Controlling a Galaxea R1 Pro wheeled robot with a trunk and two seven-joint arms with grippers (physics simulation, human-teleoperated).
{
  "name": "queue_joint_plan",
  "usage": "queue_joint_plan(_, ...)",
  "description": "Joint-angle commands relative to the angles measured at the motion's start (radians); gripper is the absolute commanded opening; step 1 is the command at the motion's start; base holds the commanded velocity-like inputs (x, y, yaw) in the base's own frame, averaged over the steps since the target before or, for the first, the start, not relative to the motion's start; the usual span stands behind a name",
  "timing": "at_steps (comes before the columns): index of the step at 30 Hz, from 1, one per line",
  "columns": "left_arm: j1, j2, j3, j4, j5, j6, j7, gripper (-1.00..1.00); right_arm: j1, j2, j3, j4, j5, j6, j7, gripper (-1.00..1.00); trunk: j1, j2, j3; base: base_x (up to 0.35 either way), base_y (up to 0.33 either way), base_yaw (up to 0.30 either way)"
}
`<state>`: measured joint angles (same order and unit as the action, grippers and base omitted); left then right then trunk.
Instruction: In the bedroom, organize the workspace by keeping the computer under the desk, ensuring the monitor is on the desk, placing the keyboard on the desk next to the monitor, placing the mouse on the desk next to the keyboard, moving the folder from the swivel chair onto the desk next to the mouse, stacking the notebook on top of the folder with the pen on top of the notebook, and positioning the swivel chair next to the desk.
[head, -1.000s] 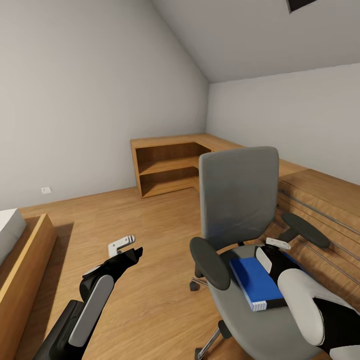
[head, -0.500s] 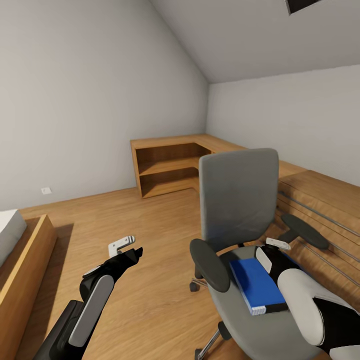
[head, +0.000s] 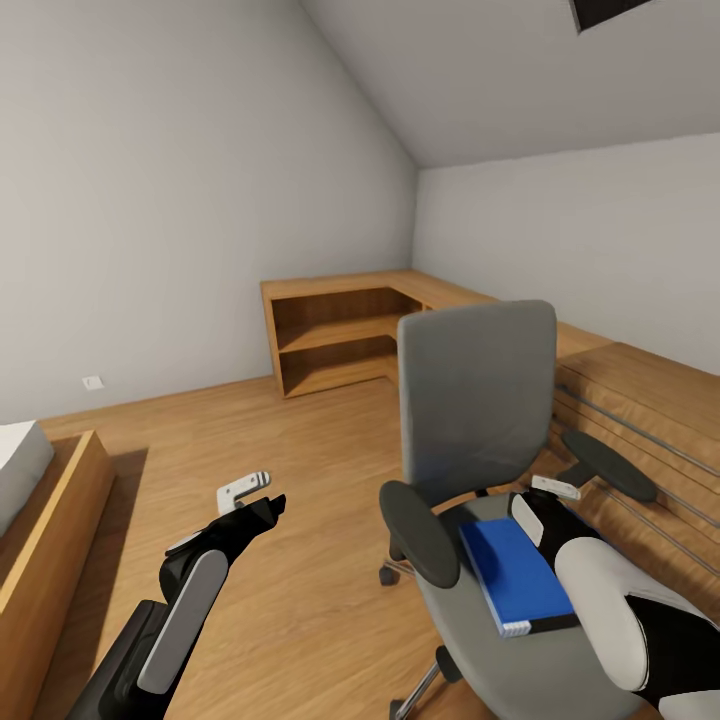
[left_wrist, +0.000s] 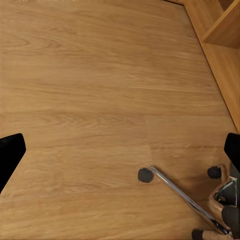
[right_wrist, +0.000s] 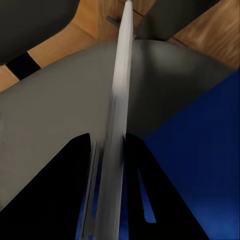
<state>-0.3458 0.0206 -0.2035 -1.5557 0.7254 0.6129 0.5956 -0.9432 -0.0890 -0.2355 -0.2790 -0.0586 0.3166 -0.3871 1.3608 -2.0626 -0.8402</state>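
The grey swivel chair (head: 478, 400) stands on the wood floor at right, its back toward the far wall. On its seat lies the bright blue folder (head: 515, 570), near end slightly raised. My right gripper (head: 537, 506) is at the folder's right edge. In the right wrist view the black fingers (right_wrist: 75, 195) are shut on the folder's pale edge (right_wrist: 116, 125), blue cover (right_wrist: 200, 165) beside them. My left gripper (head: 255, 497) hangs open over bare floor left of the chair, clear of the chrome chair base (left_wrist: 182, 195). Desk, computer, monitor, keyboard and notebook are out of view.
A light wood corner shelf unit (head: 335, 340) stands against the far walls. A light wood cabinet with bar handles (head: 650, 420) runs along the right behind the chair. A wooden bed frame (head: 50, 520) is at the left. Open floor (head: 300, 440) lies between them.
The blue folder has shifted a little in my right gripper, its near edge coming toward me. The left arm and the chair have stayed put.
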Motion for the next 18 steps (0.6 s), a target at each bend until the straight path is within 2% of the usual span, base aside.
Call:
queue_joint_plan(1, -0.001, 0.001, -0.002, -0.001, 0.01, 0.0, 0.01, 1.0, 0.0, 0.0, 0.001, -0.002, -0.007, 0.004, -0.002, -1.0, -0.004, 0.007, 0.002, 0.0, 0.0, 0.0)
queue_joint_plan(3, -0.001, 0.001, -0.002, -0.001, 0.01, 0.0, 0.01, 1.0, 0.0, 0.0, 0.001, -0.002, -0.007, 0.004, -0.001, -1.0, -0.012, 0.021, 0.009, 0.0, 0.0, 0.0)
queue_joint_plan(18, -0.001, 0.001, -0.002, -0.001, 0.009, 0.001, 0.01, 1.0, 0.0, 0.001, 0.001, -0.004, -0.009, 0.004, -0.003, -1.0, -0.012, 0.021, 0.009, 0.0, 0.0, 0.0)
